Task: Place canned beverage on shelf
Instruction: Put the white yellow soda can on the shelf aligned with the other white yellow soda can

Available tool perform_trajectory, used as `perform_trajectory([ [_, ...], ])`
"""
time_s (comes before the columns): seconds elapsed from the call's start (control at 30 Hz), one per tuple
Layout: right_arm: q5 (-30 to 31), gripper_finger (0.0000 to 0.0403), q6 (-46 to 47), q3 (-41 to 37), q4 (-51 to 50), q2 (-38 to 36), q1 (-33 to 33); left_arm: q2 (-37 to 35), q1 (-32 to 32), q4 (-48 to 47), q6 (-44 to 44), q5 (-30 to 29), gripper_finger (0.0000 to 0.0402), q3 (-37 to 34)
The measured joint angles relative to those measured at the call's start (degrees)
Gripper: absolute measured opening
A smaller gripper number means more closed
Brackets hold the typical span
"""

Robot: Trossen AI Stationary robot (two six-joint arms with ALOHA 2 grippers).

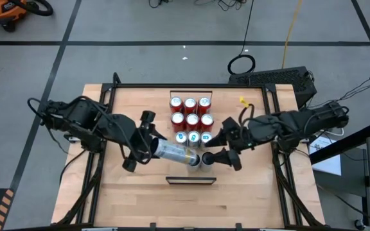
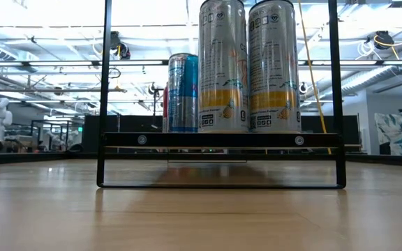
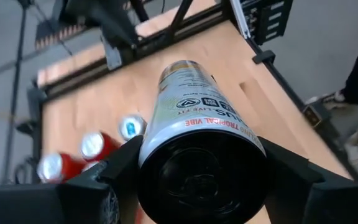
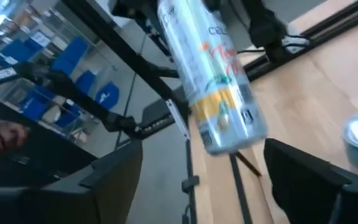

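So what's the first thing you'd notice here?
A tall silver can lying sideways in the air mid-table, gripped by the left hand, with the right hand open just short of its far end. Behind it stands a block of red cans and blue cans.

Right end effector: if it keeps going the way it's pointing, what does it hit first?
The silver can, lying sideways in the left end effector. The right end effector points at the can's near end, fingers apart just short of it. Contact looks immediate, though depth is hard to judge.
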Motion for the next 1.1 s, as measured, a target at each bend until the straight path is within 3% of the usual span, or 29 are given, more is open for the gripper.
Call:
perform_trajectory([
  [0.17,-1.99,0.0351,-2.77,0.00,1.66,1.30,-2.46,0.62,-0.45,3.66,8.49,-0.01,0.0243,0.00],
  [0.4,-13.59,0.0363,-6.48,0.00,2.26,4.03,-7.20,0.59,-0.55,8.44,16.19,0.14,0.0243,-0.02],
  [0.7,-29.47,0.0363,-4.41,0.02,11.64,8.35,-10.86,0.59,0.09,8.58,16.64,0.65,0.0243,-0.02],
  [0.9,-31.99,0.0341,-3.86,0.00,14.32,11.69,-10.90,0.59,0.09,7.80,16.56,0.08,0.0243,-0.02],
  [1.1,-31.94,0.0278,-4.73,0.00,14.70,11.59,-10.90,0.57,0.04,7.31,16.51,-0.09,0.0243,-0.02],
])
